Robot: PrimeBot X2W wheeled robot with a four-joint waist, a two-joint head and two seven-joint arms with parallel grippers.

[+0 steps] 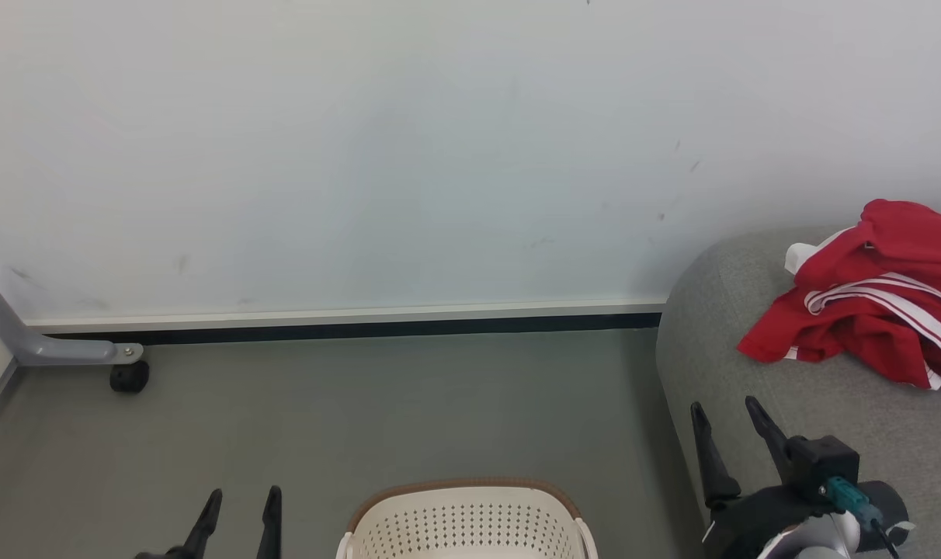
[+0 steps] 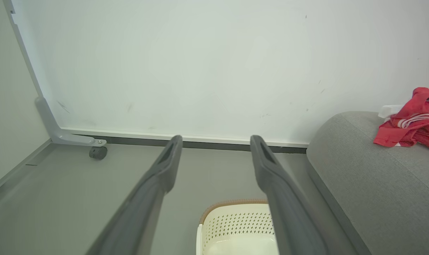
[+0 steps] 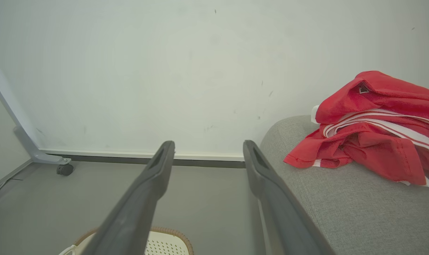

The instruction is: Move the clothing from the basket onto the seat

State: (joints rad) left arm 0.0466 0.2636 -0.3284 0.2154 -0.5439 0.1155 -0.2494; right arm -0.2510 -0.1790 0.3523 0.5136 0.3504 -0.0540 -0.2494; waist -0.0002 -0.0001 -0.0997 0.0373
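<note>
Head view: clothing (image 1: 866,310) heaped on seat (image 1: 750,388), basket (image 1: 470,520) looks bare; left gripper (image 1: 245,491) and right gripper (image 1: 723,404) spread, empty. Right gripper brushing the thin fabric could drag it off.

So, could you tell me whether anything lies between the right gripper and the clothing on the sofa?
Nothing visible does. The open right gripper hovers at the sofa edge, and only bare grey cushion lies between it and the clothing.
</note>
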